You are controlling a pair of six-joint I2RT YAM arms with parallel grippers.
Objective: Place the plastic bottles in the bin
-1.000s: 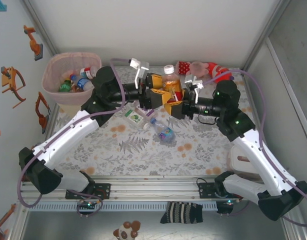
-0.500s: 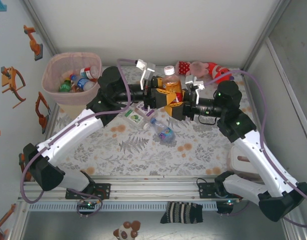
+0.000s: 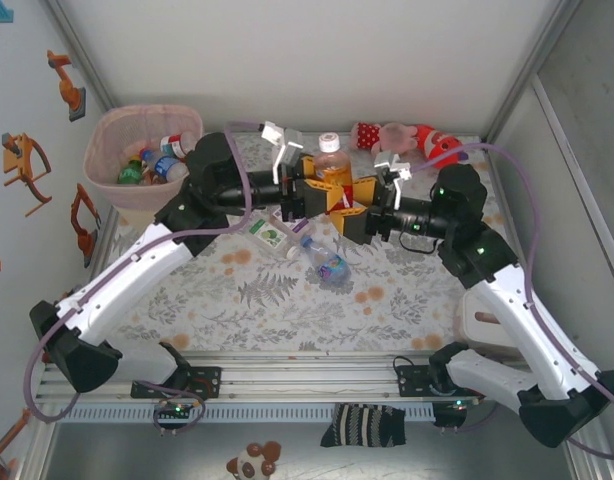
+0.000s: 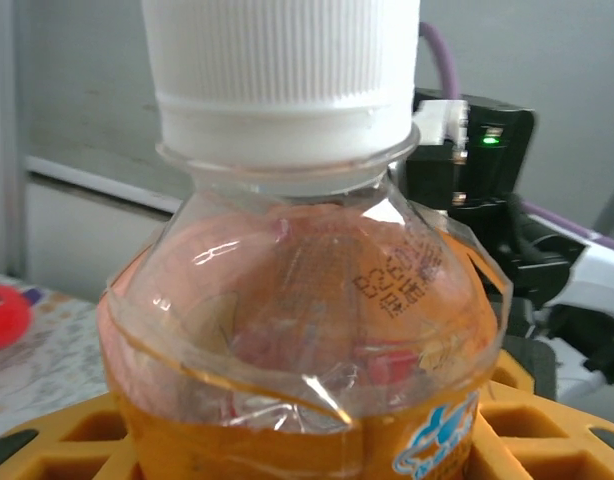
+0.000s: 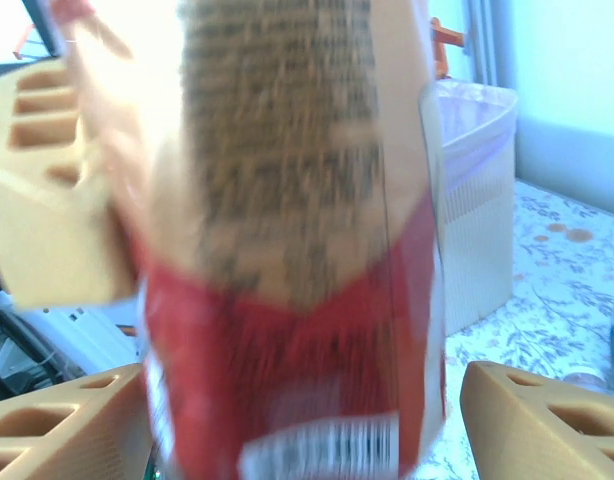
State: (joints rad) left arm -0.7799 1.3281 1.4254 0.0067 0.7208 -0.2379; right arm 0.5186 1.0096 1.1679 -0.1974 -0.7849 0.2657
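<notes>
The orange bottle (image 3: pixel 331 170) changes grippers, right to left.
My left gripper (image 3: pixel 317 188) has just clamped it, upright between both arms mid-table; my right gripper (image 3: pixel 349 200) has let go, jaws apart. Next, I judge, the bin (image 3: pixel 137 108) at far left.

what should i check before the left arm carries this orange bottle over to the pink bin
1. left hand gripping orange bottle: ok, yellow fingers against both sides.
2. right hand open: ok, gap shows beside one finger; other side blurred.
3. white cap on: ok.
4. room in bin: ok, only partly filled by a few bottles.
5. table finished: not ok, three loose bottles lie below the hands.
</notes>
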